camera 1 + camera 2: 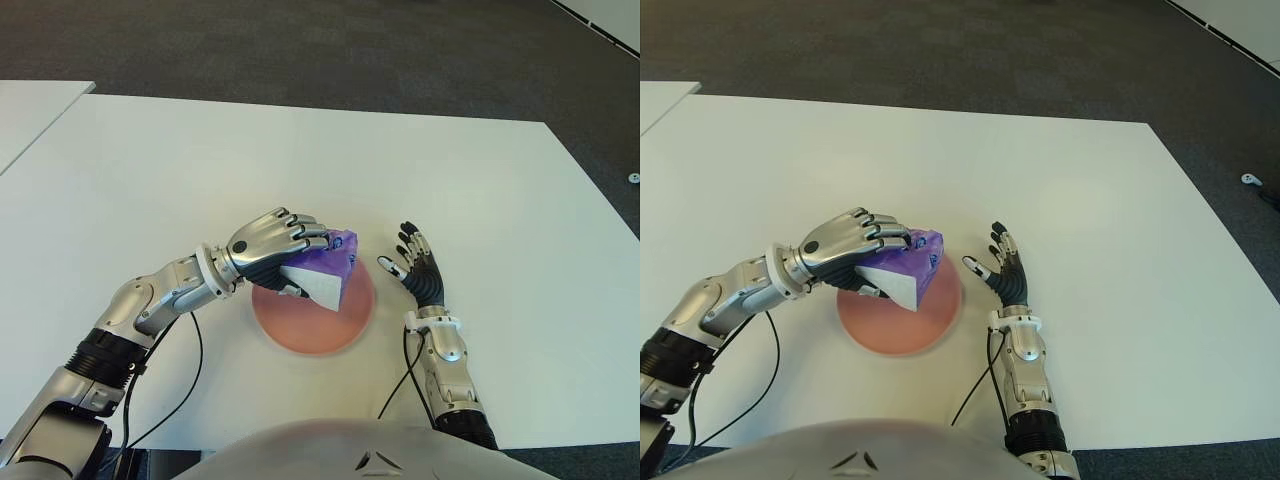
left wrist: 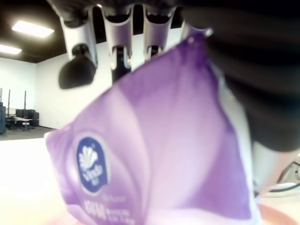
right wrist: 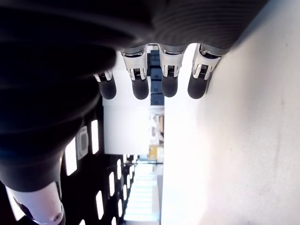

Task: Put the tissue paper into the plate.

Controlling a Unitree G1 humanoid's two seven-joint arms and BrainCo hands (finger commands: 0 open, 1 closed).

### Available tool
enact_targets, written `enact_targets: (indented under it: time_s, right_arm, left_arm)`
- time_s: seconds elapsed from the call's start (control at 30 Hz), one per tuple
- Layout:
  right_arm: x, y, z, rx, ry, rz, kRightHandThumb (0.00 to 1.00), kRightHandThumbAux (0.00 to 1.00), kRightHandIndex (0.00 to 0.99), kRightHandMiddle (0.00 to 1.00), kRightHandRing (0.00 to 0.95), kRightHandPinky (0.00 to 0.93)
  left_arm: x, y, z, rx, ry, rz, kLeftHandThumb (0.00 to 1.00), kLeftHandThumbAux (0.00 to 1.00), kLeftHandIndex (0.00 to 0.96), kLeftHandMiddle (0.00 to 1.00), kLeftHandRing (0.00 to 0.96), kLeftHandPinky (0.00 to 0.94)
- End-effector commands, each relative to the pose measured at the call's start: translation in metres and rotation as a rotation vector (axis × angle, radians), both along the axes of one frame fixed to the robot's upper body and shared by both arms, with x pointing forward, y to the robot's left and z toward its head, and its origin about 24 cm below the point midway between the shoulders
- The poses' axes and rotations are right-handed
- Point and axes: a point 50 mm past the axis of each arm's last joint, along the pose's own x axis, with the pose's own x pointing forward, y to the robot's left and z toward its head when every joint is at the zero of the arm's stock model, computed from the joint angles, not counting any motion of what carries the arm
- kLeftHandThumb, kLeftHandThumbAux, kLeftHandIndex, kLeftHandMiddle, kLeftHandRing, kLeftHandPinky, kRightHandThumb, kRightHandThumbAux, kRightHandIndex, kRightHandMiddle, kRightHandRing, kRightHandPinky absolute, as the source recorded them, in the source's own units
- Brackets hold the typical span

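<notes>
A purple and white tissue pack [image 1: 330,268] is held by my left hand [image 1: 280,245], whose fingers curl over its top. It hangs just above the pink round plate [image 1: 310,325], over the plate's far part. The left wrist view fills with the purple pack [image 2: 154,154], fingers [image 2: 117,35] wrapped over its upper edge and a sliver of pink plate below. My right hand [image 1: 415,265] shows just right of the plate with fingers spread and nothing in it; the right wrist view shows its straight fingers [image 3: 152,77] beside the white table.
The white table [image 1: 480,190] stretches wide around the plate. A second white table [image 1: 30,105] stands at the far left. Dark carpet lies beyond the far edge. Black cables [image 1: 195,360] trail near both forearms.
</notes>
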Motion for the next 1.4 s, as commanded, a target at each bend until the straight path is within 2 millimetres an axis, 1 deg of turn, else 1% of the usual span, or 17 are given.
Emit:
enact_targets:
  time_s: [0.03, 0.37, 0.5, 0.57, 0.6, 0.63, 0.67, 0.7, 0.73, 0.77, 0.8, 0.87, 0.97, 1.17, 1.4]
  right_arm:
    - [-0.034, -0.001, -0.050, 0.017, 0.292, -0.023, 0.043, 0.707, 0.000, 0.000, 0.000, 0.000]
    - [-0.033, -0.002, -0.053, 0.018, 0.296, -0.024, 0.049, 0.700, 0.000, 0.000, 0.000, 0.000]
    - [-0.032, -0.002, -0.053, 0.018, 0.296, -0.023, 0.046, 0.697, 0.000, 0.000, 0.000, 0.000]
    - [-0.032, -0.003, -0.054, 0.017, 0.297, -0.022, 0.043, 0.694, 0.000, 0.000, 0.000, 0.000]
    - [-0.032, -0.003, -0.054, 0.016, 0.298, -0.022, 0.043, 0.694, 0.000, 0.000, 0.000, 0.000]
    - [-0.032, -0.003, -0.054, 0.016, 0.299, -0.021, 0.041, 0.691, 0.000, 0.000, 0.000, 0.000]
    - [-0.033, -0.003, -0.054, 0.015, 0.300, -0.021, 0.040, 0.688, 0.000, 0.000, 0.000, 0.000]
    - [-0.033, -0.003, -0.054, 0.015, 0.300, -0.021, 0.039, 0.687, 0.000, 0.000, 0.000, 0.000]
    - [-0.033, -0.003, -0.054, 0.014, 0.300, -0.021, 0.038, 0.684, 0.000, 0.000, 0.000, 0.000]
    - [-0.033, -0.003, -0.054, 0.014, 0.301, -0.021, 0.037, 0.683, 0.000, 0.000, 0.000, 0.000]
    - [-0.033, -0.003, -0.054, 0.013, 0.301, -0.022, 0.036, 0.680, 0.000, 0.000, 0.000, 0.000]
    - [-0.033, -0.004, -0.055, 0.011, 0.304, -0.024, 0.032, 0.685, 0.000, 0.000, 0.000, 0.000]
    - [-0.033, -0.004, -0.055, 0.010, 0.305, -0.024, 0.029, 0.690, 0.000, 0.000, 0.000, 0.000]
    - [-0.033, -0.005, -0.056, 0.010, 0.310, -0.032, 0.013, 0.741, 0.000, 0.000, 0.000, 0.000]
    - [-0.034, -0.004, -0.055, 0.011, 0.298, -0.028, 0.010, 0.763, 0.000, 0.000, 0.000, 0.000]
  left_arm:
    - [0.002, 0.000, -0.004, 0.044, -0.017, -0.010, 0.749, 0.696, 0.443, 0.823, 0.829, 0.804]
    - [0.002, -0.002, -0.013, 0.045, -0.022, -0.023, 0.748, 0.696, 0.443, 0.825, 0.829, 0.810]
    - [0.000, -0.003, -0.014, 0.003, -0.006, -0.012, 0.740, 0.696, 0.443, 0.805, 0.800, 0.757]
    - [0.000, -0.003, -0.014, -0.009, 0.001, -0.007, 0.726, 0.698, 0.439, 0.775, 0.759, 0.714]
    - [0.000, -0.003, -0.015, -0.011, 0.020, -0.007, 0.724, 0.698, 0.438, 0.771, 0.753, 0.708]
    - [-0.001, -0.003, -0.015, -0.002, 0.045, -0.010, 0.710, 0.701, 0.432, 0.678, 0.651, 0.612]
    - [-0.001, -0.003, -0.016, 0.005, 0.063, -0.013, 0.548, 0.640, 0.384, 0.542, 0.503, 0.469]
    - [-0.001, -0.003, -0.017, 0.044, 0.091, -0.019, 0.488, 0.619, 0.366, 0.493, 0.450, 0.418]
    - [-0.001, -0.002, -0.018, 0.071, 0.108, -0.023, 0.354, 0.545, 0.263, 0.334, 0.288, 0.267]
    - [-0.002, -0.002, -0.018, 0.103, 0.123, -0.028, 0.306, 0.519, 0.226, 0.278, 0.230, 0.214]
    - [-0.002, -0.002, -0.018, 0.123, 0.133, -0.031, 0.202, 0.449, 0.127, 0.142, 0.117, 0.109]
    - [-0.003, -0.001, -0.017, 0.172, 0.147, -0.042, 0.145, 0.401, 0.068, 0.072, 0.060, 0.055]
    - [-0.004, -0.001, -0.016, 0.191, 0.158, -0.046, 0.102, 0.360, 0.022, 0.023, 0.019, 0.018]
    - [-0.006, 0.000, -0.013, 0.250, 0.168, -0.045, 0.067, 0.316, 0.002, 0.002, 0.001, 0.001]
    - [-0.007, 0.001, -0.010, 0.252, 0.176, -0.040, 0.047, 0.306, 0.000, 0.000, 0.000, 0.000]
